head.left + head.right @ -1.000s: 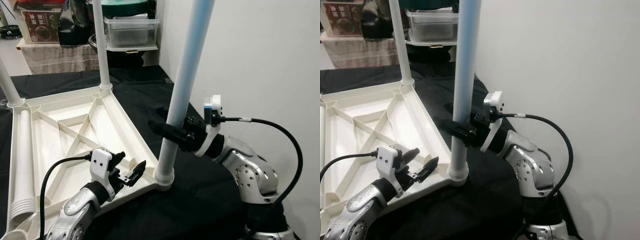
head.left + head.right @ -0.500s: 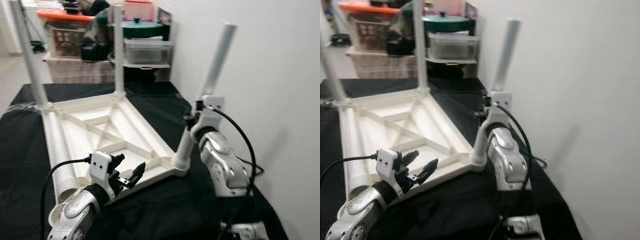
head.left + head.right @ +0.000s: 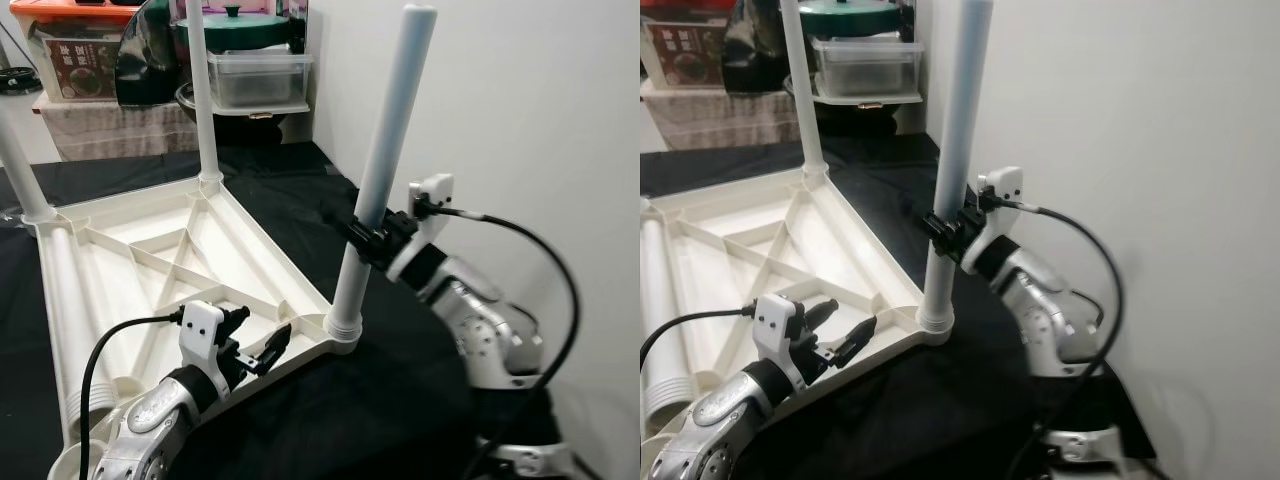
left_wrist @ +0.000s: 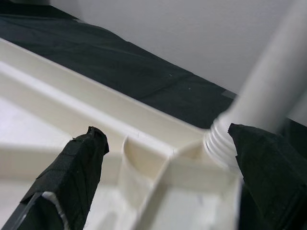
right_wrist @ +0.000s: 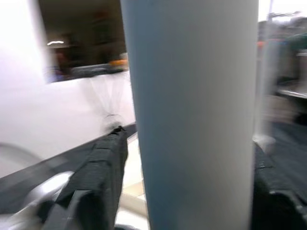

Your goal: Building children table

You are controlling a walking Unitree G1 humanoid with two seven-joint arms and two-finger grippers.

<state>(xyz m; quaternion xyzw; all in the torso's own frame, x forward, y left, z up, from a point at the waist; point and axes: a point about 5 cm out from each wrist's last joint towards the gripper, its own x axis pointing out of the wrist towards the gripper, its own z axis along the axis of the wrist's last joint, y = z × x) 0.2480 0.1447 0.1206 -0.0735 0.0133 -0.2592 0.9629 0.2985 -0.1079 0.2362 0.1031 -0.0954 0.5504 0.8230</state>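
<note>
The right gripper (image 3: 368,236) is clamping its black fingers around the pale table leg (image 3: 383,175), low on the shaft, arm reaching in from the right. The leg is standing upright in the near corner socket of the upturned white tabletop (image 3: 190,265). It looks light, stiff and slick, so a low hold suits it. The left gripper (image 3: 262,345) is hovering with fingers parted at the tabletop's near edge.

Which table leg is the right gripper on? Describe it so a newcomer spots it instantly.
Start at the upturned white tabletop on the black cloth. The leg stands in its corner nearest the white wall, the right gripper clasped around its middle. Unlike the two far legs, it leans slightly and is nearest the robot.
</note>
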